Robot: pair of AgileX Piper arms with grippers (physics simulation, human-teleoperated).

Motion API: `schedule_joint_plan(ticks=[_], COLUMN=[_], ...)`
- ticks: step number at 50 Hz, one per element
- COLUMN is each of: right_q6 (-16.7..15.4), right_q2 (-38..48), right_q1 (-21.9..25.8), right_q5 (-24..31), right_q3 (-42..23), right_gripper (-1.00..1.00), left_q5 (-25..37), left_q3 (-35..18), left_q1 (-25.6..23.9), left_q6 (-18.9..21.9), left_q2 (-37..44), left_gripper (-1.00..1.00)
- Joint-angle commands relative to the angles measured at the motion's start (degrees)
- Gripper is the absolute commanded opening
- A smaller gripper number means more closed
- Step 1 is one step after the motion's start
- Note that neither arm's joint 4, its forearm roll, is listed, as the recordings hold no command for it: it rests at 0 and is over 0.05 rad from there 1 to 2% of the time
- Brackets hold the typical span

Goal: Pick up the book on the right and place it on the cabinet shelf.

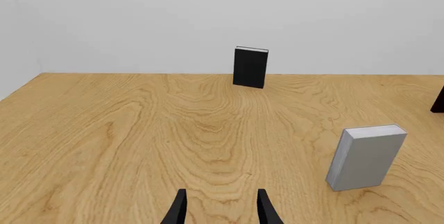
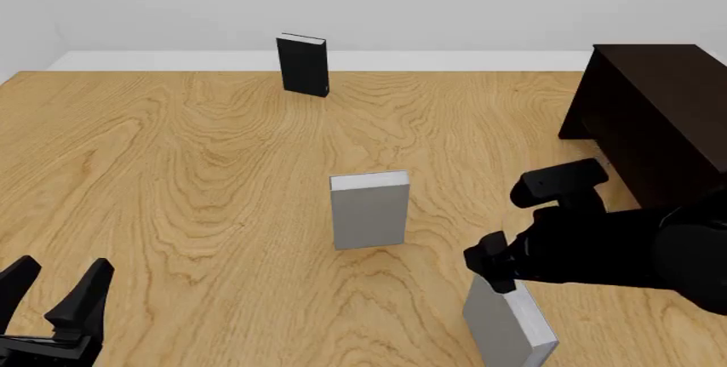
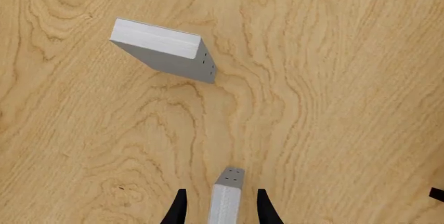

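**Right gripper astride the upright grey book, left gripper idle**

The plain light-grey hardcover book with white page edges point(image 2: 508, 326) stands upright on the light wooden table point(image 2: 182, 171), well in front of the big, very dark brown, boxy wooden cabinet point(image 2: 659, 111) and a little to its left. The black right gripper point(image 3: 219, 209) is directly above it, pointing straight down. In the right wrist view the book's point(image 3: 226, 195) top edge sits between the two black fingertips point(image 3: 179, 208), with a thin strip of table showing on each side, so the jaws stand spread on either side of it; whether they touch the covers cannot be told.

The twin light-grey hardcover book point(image 2: 369, 210) stands upright left of the cabinet, near the middle of the table, well apart from the first one. The right wrist view shows it point(image 3: 166, 50) from above, beyond the gripper.

A black upright book point(image 2: 303, 65) stands farthest from the arms, well left of the cabinet, near the table's far edge by the white wall point(image 2: 455, 1).

The black left gripper point(image 2: 51, 299) is far left of the cabinet, at the near edge of the table, jaws spread and holding nothing. Its wrist view shows its fingertips point(image 1: 262, 206) apart over bare wood, facing the black book point(image 1: 250, 67), with the twin grey book point(image 1: 365, 156) off to one side.
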Motion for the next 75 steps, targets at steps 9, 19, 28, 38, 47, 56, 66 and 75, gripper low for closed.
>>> schedule_joint_plan(ticks=[9,19,28,38,47,56,66,75], right_q6=[0.9,1.6,1.9,2.5,2.7,3.2,2.5,0.7], right_q2=[-0.1,0.2,0.2,-0.1,0.4,1.0,0.7,0.2], right_q1=[0.0,0.6,0.7,0.7,0.8,1.0,0.7,-0.1], right_q5=[-1.9,-2.9,-3.7,-4.8,-5.7,-7.6,-7.3,-5.5], right_q3=[3.0,3.7,4.8,6.2,6.5,7.7,7.1,5.3], right_gripper=[1.00,1.00,1.00,1.00,1.00,1.00,1.00,-1.00], left_q5=[0.0,0.2,0.2,-0.3,0.3,1.0,1.2,1.5], left_q3=[0.0,0.0,0.0,0.0,0.0,0.0,0.0,0.0], left_q1=[0.0,0.0,0.1,-0.2,-0.2,-0.1,-0.1,-0.2], left_q6=[-0.1,-0.1,-0.1,0.1,0.3,0.3,0.3,0.2], left_q2=[0.1,-0.1,-0.1,0.6,0.1,-0.5,-0.8,-1.0], left_gripper=[1.00,1.00,1.00,1.00,1.00,1.00,1.00,1.00])
